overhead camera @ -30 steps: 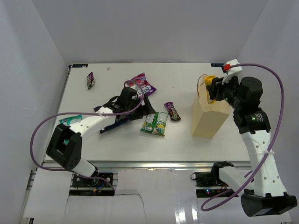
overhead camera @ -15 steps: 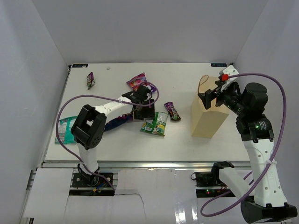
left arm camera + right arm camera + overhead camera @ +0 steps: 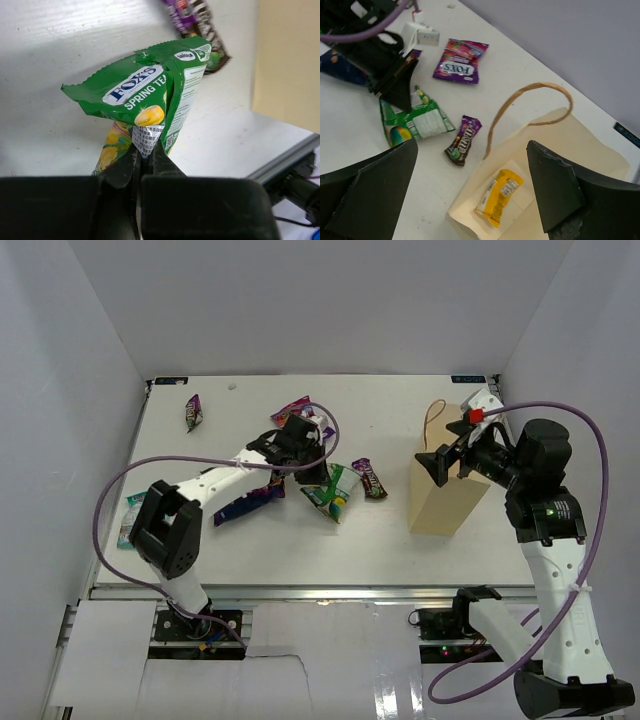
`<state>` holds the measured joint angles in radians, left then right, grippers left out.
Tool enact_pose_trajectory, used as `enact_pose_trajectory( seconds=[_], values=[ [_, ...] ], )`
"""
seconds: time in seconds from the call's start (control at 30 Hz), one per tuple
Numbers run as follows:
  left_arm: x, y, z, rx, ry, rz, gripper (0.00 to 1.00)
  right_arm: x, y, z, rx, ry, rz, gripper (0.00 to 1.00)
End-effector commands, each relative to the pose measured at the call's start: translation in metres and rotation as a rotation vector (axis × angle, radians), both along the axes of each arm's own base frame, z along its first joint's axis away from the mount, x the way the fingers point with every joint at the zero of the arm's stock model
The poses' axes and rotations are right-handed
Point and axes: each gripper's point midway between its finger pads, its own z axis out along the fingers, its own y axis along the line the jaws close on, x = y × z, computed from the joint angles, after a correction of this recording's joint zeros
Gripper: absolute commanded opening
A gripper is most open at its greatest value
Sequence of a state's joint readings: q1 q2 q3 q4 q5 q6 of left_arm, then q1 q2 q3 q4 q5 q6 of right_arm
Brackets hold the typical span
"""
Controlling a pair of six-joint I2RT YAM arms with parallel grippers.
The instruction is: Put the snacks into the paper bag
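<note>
Pinching one end of the green-white bag (image 3: 150, 95) at mid-counter (image 3: 250, 550), my left hand (image 3: 142, 156) points its length straight outward; my right hand (image 3: 438, 464) gapes empty above the paper bag (image 3: 560, 150), which holds a yellow-orange bar (image 3: 499, 198).

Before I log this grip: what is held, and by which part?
The left gripper pinches the green-white bag by a folded edge; right gripper holds nothing.

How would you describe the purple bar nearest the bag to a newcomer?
Find the tan bag on the right of the table. Just left of it lies a small dark purple bar. The green packet beside it is bigger; the other purple bar lies far back left.
</note>
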<state>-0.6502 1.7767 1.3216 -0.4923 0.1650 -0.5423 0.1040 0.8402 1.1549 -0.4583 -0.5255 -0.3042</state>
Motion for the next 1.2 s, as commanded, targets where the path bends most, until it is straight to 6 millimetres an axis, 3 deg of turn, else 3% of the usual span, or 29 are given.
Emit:
enact_pose_trajectory(
  seconds=[0.0,0.03,0.07,0.1,0.17,0.2,0.27,0.3,0.4,0.53,0.83,0.93,0.97,1.1,1.17],
  values=[
    [-0.004,-0.009,0.085,-0.177,-0.23,-0.092,0.0,-0.024,0.027,-0.002,0.025,0.04,0.216,0.95],
    [-0.004,-0.012,0.101,-0.226,-0.291,-0.109,0.0,-0.035,0.035,-0.008,0.044,0.092,0.286,0.95],
    [-0.016,-0.006,0.109,-0.256,-0.326,-0.129,0.0,-0.048,0.049,-0.011,0.088,0.148,0.41,0.95],
    [-0.025,-0.007,0.116,-0.289,-0.358,-0.173,0.0,-0.054,0.055,-0.013,0.107,0.184,0.452,0.95],
    [-0.038,-0.004,0.151,-0.381,-0.49,-0.221,0.0,-0.059,0.068,-0.018,0.111,0.243,0.524,0.95],
    [-0.048,0.0,0.137,-0.375,-0.501,-0.256,0.0,-0.06,0.073,-0.013,0.095,0.232,0.541,0.95],
    [-0.067,0.002,0.163,-0.453,-0.611,-0.342,0.0,-0.059,0.09,-0.018,0.042,0.247,0.579,0.94],
    [-0.073,0.005,0.159,-0.451,-0.638,-0.372,0.0,-0.059,0.096,-0.012,0.029,0.231,0.598,0.93],
    [-0.093,0.011,0.174,-0.481,-0.706,-0.444,0.0,-0.05,0.116,-0.02,0.001,0.258,0.617,0.91],
    [-0.101,0.018,0.188,-0.491,-0.748,-0.445,0.0,-0.031,0.137,-0.044,-0.04,0.347,0.565,0.9],
    [-0.106,0.015,0.203,-0.548,-0.758,-0.447,0.0,-0.04,0.161,-0.075,-0.009,0.504,0.626,0.97],
    [-0.108,0.012,0.21,-0.578,-0.762,-0.456,0.0,-0.041,0.165,-0.074,0.003,0.507,0.655,0.75],
    [-0.108,0.012,0.212,-0.583,-0.763,-0.457,0.0,-0.042,0.166,-0.071,0.01,0.504,0.665,0.59],
    [-0.107,0.009,0.215,-0.602,-0.748,-0.454,0.01,-0.047,0.17,-0.056,0.028,0.47,0.719,0.32],
    [-0.105,0.008,0.215,-0.602,-0.742,-0.442,0.1,-0.046,0.169,-0.049,0.025,0.441,0.725,0.19]
  ],
)
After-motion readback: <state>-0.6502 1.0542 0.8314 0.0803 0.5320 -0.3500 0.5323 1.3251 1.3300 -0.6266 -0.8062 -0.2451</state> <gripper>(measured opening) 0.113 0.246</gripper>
